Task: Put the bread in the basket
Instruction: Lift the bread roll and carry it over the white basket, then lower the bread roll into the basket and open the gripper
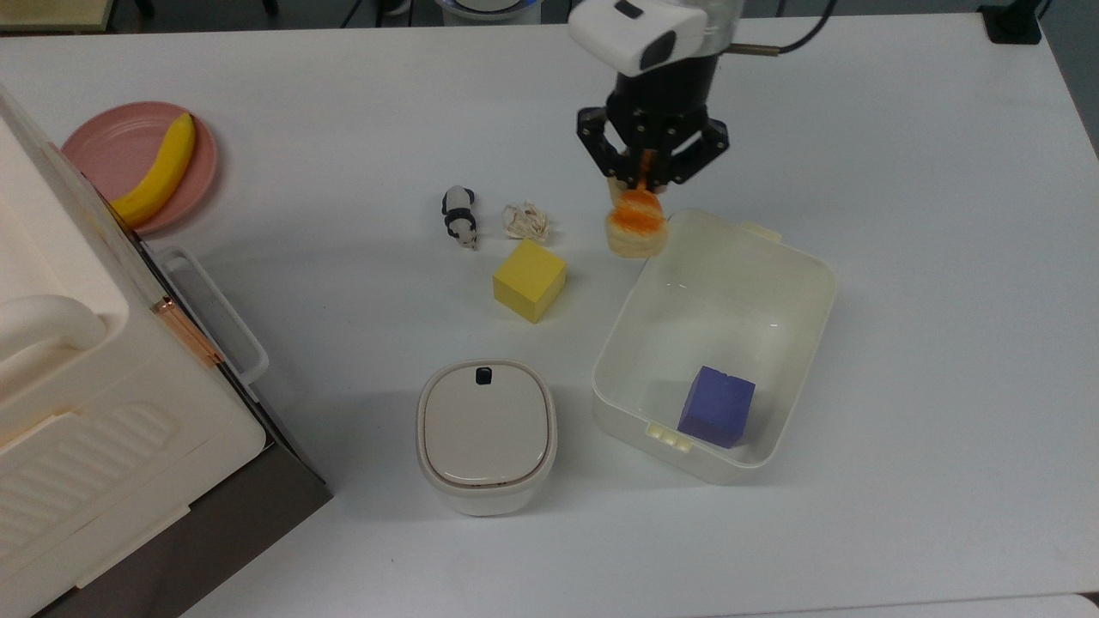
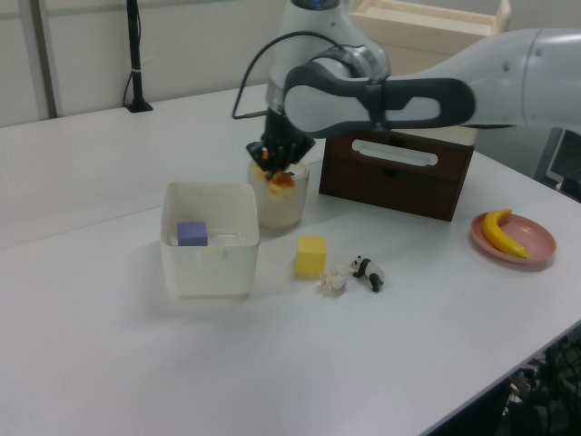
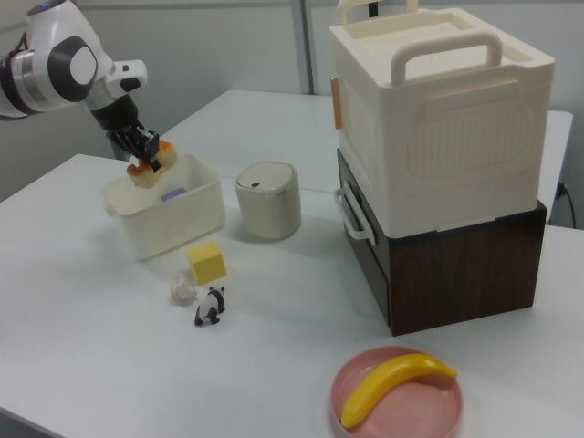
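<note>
gripping bread (image 1: 636,225), right view over basket (image 3: 155,233)

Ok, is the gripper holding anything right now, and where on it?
Yes: the gripper holds the bread, pinched across its middle so the loaf sticks out on either side of the fingers, by the basket's rim.

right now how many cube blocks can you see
2. The yellow cube sits on the table, at the top view's left of the basket. The purple cube lies inside the basket. None looks hidden, though the closed containers could hold more.
</note>
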